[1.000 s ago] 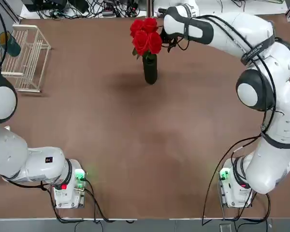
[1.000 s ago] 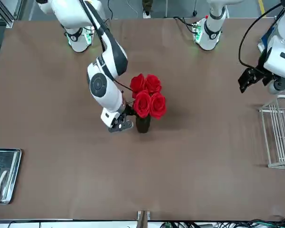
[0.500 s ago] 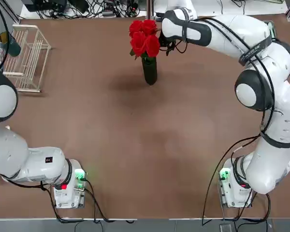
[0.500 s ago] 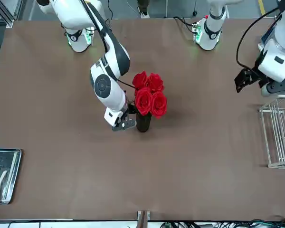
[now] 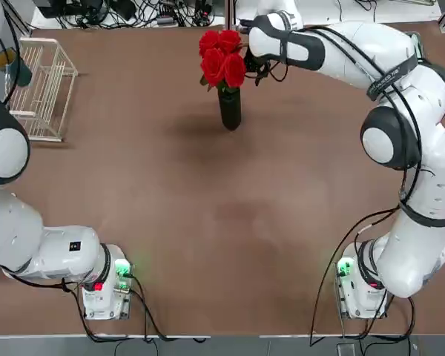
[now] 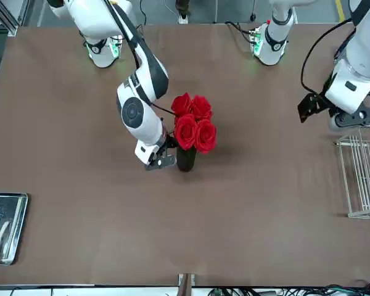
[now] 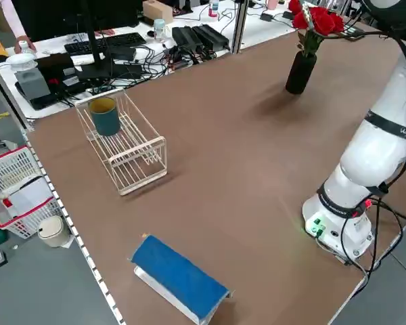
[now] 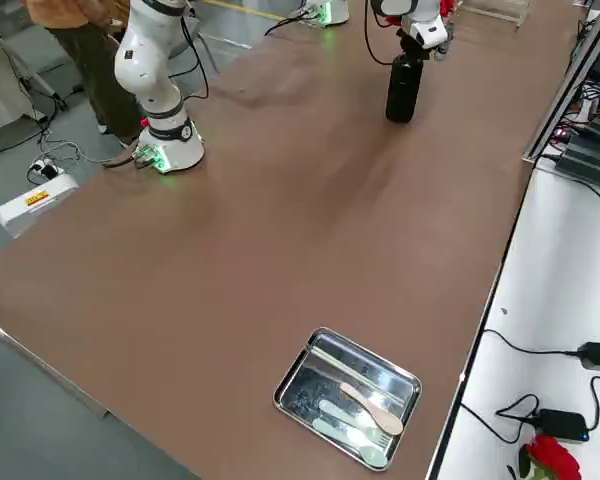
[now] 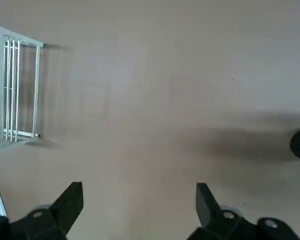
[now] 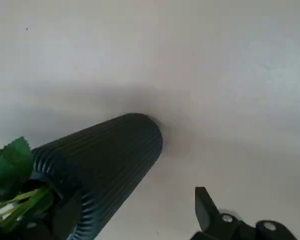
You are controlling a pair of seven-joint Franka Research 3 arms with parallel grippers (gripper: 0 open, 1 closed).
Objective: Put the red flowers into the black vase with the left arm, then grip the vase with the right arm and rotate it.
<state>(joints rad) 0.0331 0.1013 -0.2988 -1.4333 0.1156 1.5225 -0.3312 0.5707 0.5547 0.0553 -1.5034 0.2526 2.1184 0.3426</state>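
Note:
The red flowers (image 5: 222, 55) stand upright in the black vase (image 5: 230, 111) at the far middle of the table, blooms above the mouth (image 6: 196, 126). My right gripper (image 6: 158, 162) is low beside the vase (image 6: 185, 160), on the right arm's side, and open. In the right wrist view the ribbed vase (image 10: 105, 160) covers one finger, the other finger (image 10: 210, 215) stands apart from it, and nothing is gripped. My left gripper (image 6: 308, 110) hovers open and empty (image 9: 139, 187) over bare table near the rack.
A white wire rack (image 5: 41, 89) holding a dark green cup (image 7: 106, 116) stands at the far left. A metal tray (image 8: 348, 395) with utensils lies at the far right corner. A blue block (image 7: 179, 277) sits by the left arm's base. A person (image 8: 80, 20) stands beyond the near edge.
The right gripper has stayed almost still beside the vase. The left gripper has drifted a little from the rack toward the table's middle. Vase and flowers stay put.

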